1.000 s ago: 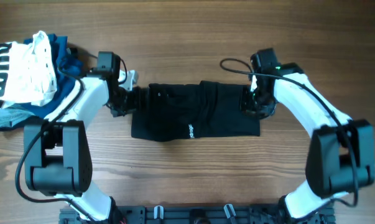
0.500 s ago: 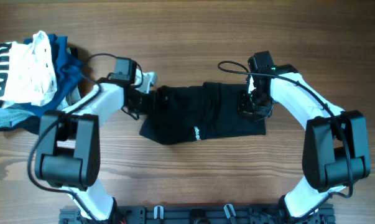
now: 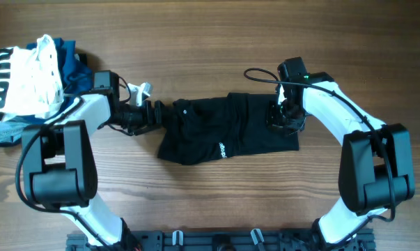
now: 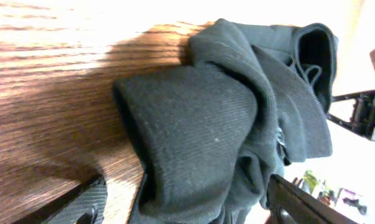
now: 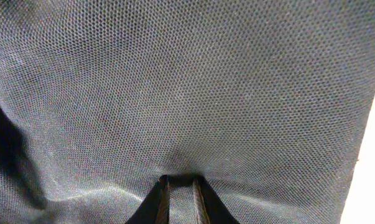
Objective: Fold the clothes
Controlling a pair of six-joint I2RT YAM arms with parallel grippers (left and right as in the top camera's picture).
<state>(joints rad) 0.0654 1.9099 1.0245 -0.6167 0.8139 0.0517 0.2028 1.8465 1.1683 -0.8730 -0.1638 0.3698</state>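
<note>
The black shirt (image 3: 223, 129) lies bunched and folded in the table's middle, with a small white logo (image 3: 222, 148) near its front edge. My left gripper (image 3: 154, 113) is at the shirt's left end, jaws wide apart. In the left wrist view a thick roll of the black fabric (image 4: 199, 124) lies between the two spread fingers (image 4: 87, 198), which do not press on it. My right gripper (image 3: 281, 117) is at the shirt's right end. In the right wrist view its fingers (image 5: 163, 199) stand close together, pressing on the black fabric (image 5: 187, 81).
A pile of other clothes sits at the far left: a white garment with black stripes (image 3: 25, 77) on top of blue garments (image 3: 76, 64). The wooden table (image 3: 210, 42) shows bare wood around the shirt.
The left arm pushed the shirt's left end rightward, then swung back left. The shirt is now narrower and more bunched at the left. The right gripper barely moved.
</note>
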